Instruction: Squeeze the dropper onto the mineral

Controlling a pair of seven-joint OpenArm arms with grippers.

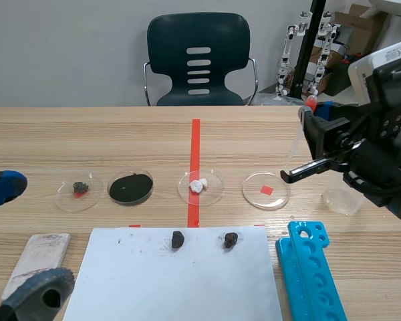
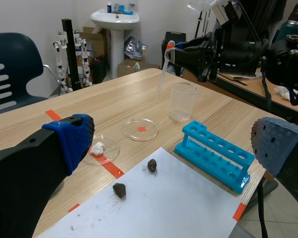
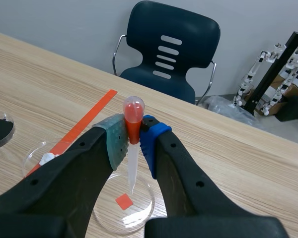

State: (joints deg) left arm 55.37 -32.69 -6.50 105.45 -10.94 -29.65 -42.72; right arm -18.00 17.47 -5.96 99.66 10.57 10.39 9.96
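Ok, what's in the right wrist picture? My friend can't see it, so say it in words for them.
The robot's right pincer is shut on a dropper with a red bulb, its tip pointing down over a clear petri dish holding a small red square. Behind are the wooden table and a dark blue chair.

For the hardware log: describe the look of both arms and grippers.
Both arms are black. The left gripper has thick fingers with dotted pads, one blue, one grey. The right gripper has grey-green and blue pads; a pale housing tops that arm.
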